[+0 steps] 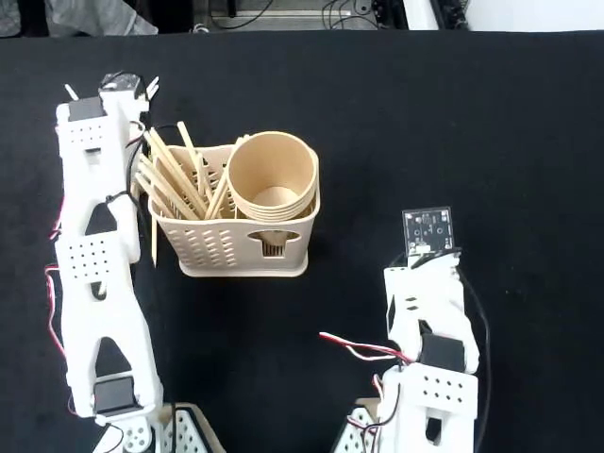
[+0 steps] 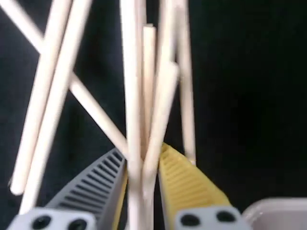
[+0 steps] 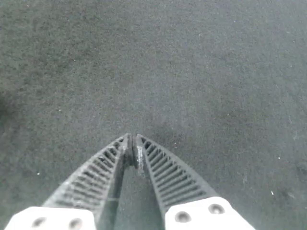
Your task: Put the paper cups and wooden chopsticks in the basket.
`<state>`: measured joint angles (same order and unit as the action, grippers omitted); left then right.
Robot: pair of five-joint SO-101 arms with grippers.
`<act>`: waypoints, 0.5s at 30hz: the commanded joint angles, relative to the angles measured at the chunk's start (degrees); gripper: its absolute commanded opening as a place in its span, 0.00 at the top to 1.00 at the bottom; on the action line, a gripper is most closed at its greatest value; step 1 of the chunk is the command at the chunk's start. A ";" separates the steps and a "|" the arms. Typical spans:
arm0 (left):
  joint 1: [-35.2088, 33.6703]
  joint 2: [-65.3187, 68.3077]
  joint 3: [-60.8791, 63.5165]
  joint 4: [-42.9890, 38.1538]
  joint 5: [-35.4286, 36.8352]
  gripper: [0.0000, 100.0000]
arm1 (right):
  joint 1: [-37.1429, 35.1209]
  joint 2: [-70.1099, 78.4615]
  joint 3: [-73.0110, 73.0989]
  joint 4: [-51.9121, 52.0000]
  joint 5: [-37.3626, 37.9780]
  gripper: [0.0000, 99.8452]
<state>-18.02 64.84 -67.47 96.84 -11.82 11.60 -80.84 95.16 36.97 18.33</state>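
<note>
A black, cloth-covered surface point(image 1: 472, 123) stretches across the high view from side to side, its matte face ending in a straight far edge. Beyond that edge runs a narrow strip of the room behind. A fold of grey fabric point(image 1: 94, 13) lies at the far left corner, and loops of dark cables point(image 1: 247, 13) lie against a paler ground toward the middle. A white panel point(image 1: 538, 11) stands at the far right corner, with a dark object point(image 1: 444, 11) just beside it. Close up in the right wrist view, the same cloth shows a fine, felt-like grain dotted with tiny pale specks; in the left wrist view it reads as plain black.
</note>
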 commanded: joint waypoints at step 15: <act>-1.27 -17.41 19.91 4.22 -1.05 0.97 | 0.44 -0.84 -0.31 -0.88 -0.26 0.99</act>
<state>-18.29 59.91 -59.56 99.82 -12.53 11.60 -80.84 95.16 36.97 18.33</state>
